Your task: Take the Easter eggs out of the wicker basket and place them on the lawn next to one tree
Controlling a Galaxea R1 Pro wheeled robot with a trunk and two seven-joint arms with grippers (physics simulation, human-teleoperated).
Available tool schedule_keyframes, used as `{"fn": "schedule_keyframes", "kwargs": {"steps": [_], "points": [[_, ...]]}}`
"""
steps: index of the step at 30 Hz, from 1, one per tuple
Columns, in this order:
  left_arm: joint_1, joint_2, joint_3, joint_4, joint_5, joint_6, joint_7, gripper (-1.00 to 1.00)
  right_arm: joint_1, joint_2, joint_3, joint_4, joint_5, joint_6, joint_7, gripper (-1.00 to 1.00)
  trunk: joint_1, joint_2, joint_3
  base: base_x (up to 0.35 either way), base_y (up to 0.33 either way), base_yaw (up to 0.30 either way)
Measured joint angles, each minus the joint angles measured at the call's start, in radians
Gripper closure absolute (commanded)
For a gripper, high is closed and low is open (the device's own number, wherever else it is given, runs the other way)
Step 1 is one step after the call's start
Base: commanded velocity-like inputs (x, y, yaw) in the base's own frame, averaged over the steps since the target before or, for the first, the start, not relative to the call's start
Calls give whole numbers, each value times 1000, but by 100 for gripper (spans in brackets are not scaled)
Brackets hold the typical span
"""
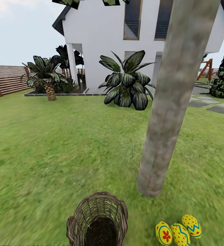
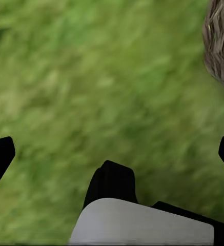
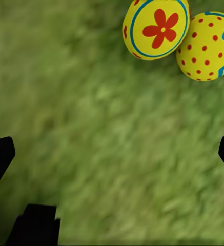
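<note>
Where your head camera looks down over the lawn (image 1: 50, 147), the wicker basket (image 1: 97, 218) stands upright with its dark mouth facing up, and the three Easter eggs (image 1: 178, 231) sit together on the grass just beside the foot of the tree (image 1: 170, 102). Behind stand the white house (image 1: 101, 37), the palms (image 1: 125, 82) and the fence (image 1: 5, 80).

In your left wrist view, the left gripper (image 2: 112, 151) is spread wide over bare grass, its fingertips (image 2: 0, 156) at both edges; a patch of the basket shows ahead, beyond one fingertip.

In your right wrist view, the right gripper (image 3: 112, 151) is spread wide and holds nothing; the flower egg (image 3: 156, 28) and the dotted egg (image 3: 206, 46) lie touching, ahead of it.
</note>
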Motion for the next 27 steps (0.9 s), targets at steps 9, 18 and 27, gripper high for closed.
{"fn": "schedule_keyframes", "kwargs": {"steps": [9, 18, 27], "points": [[11, -6, 0, 2, 5, 2, 0, -100, 0, 3, 3, -1, 3, 3, 0, -100, -15, 28, -2, 0, 0, 60], [13, -22, 1, 0, 6, 1, -1, -100, 0, 7, -1, 1, 0, 4, -1, -100, -15, 28, -16, 0, 0, 2], [13, -37, 1, 0, 6, 0, -1, -100, 0, 0, -1, 1, 0, 4, -2, -100, -15, 28, -31, 0, 0, 0]]}}
